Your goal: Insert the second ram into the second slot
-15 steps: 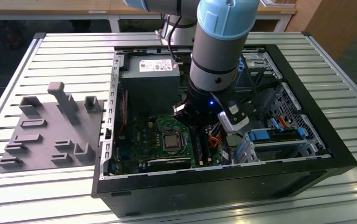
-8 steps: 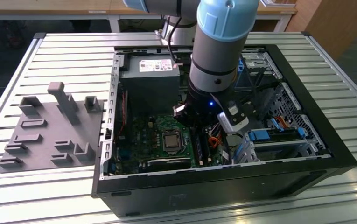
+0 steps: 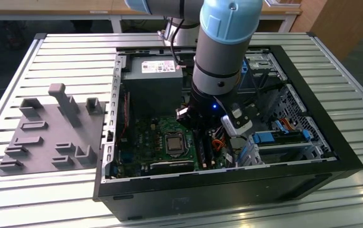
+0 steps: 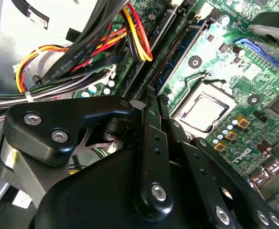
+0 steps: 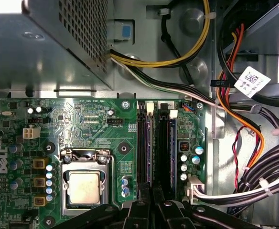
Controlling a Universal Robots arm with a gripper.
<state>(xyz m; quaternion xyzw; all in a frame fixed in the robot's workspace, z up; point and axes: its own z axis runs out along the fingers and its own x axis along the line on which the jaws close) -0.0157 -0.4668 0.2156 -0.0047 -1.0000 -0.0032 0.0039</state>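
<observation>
First wrist view is showing the gripper [image 5: 151, 202] with its jaws drawn narrow, sitting directly over the second ram [image 5: 149, 143]. The stick is seemingly standing edge-on in its slot, toward the exterior view's right of the processor [image 5: 84, 187]. Insertion is looking nearly done, though I cannot tell whether it is fully seated.

Slatted metal table [image 3: 54, 52], bearing an open black computer case [image 3: 232, 190] beside a grey fixture plate [image 3: 48, 137].

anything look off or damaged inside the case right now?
Nothing stands out. The gripper sits low over the ram slots beside the CPU socket; the board looks intact, and the cables lie bundled clear of the slots.
</observation>
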